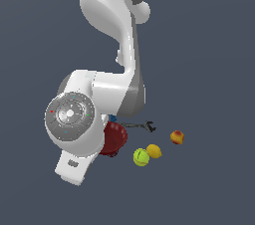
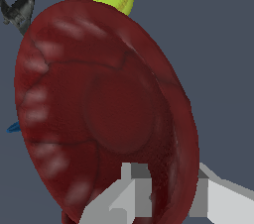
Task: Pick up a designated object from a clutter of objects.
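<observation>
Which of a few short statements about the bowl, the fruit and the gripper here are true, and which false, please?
1. The gripper's fingers straddle the rim of the red bowl. True.
2. The bowl lies flat on its base. False: it is tilted up, with its inside facing the wrist camera.
3. In the exterior view, the tennis ball and the lemon sit next to each other. True.
4. The wrench lies inside the bowl. False: it lies outside it, toward the exterior view's right.
5. The peach touches the lemon. False: it sits apart, further to the exterior view's right.
</observation>
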### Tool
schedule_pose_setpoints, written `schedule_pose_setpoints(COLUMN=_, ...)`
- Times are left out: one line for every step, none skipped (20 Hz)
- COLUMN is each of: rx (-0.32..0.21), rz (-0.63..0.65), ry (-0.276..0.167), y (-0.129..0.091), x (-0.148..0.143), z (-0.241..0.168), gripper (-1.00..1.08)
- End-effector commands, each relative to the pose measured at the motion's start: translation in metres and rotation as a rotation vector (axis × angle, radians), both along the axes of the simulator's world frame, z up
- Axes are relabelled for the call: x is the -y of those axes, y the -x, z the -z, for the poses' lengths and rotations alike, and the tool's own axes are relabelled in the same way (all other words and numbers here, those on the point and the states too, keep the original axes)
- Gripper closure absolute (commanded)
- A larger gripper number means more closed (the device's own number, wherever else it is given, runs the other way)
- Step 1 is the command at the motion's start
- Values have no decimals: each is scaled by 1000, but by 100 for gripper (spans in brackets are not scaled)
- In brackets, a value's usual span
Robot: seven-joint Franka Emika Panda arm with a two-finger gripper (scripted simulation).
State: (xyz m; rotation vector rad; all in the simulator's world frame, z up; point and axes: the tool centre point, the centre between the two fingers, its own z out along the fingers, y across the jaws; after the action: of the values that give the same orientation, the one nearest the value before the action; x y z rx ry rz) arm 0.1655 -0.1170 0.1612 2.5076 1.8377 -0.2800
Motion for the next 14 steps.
schedule_pose_setpoints(rx=70, rz=3, ry=23, y=-6, x=13, z=-22, gripper=108)
schedule_pose_setpoints(rx=96, rz=4, ry=32, y=-8, x=18, z=-30, gripper=108)
schedule_pose_setpoints(rx=122, rz=5, ry=40, y=-10, x=23, z=-38, gripper=108)
schedule_pose_setpoints(rx=148, rz=6, ry=49, y=-11, x=28, z=-46, gripper=108)
schedule_pose_setpoints(rx=173, rz=8, ry=57, y=-12, x=33, z=-54, gripper=108)
schedule_pose_setpoints(rx=199, rz=9, ry=66, y=-13, x=37, z=-62, gripper=108)
schedule_pose_setpoints(rx=224, rz=10, ry=74, y=-14, x=42, z=-70, gripper=108)
schedule_pose_setpoints(rx=249, rz=11, ry=82, y=-14, x=46, z=-78, gripper=108)
schedule_pose_setpoints(rx=274, rz=13, ry=91, y=-15, x=51, z=-86, gripper=108)
schedule_pose_setpoints(rx=299, rz=14, ry=99, y=-15, x=55, z=-94, gripper=108)
schedule_pose_setpoints(rx=324, rz=15, ry=107, y=-14, x=59, z=-102, gripper=108)
schedule_pose_setpoints(rx=349, rz=16, ry=115, y=-14, x=63, z=-111, gripper=108)
schedule_pose_setpoints(rx=374, rz=17, ry=123, y=-13, x=67, z=-119, gripper=108)
schedule_pose_setpoints(rx=398, rz=19, ry=131, y=-13, x=71, z=-127, gripper=108)
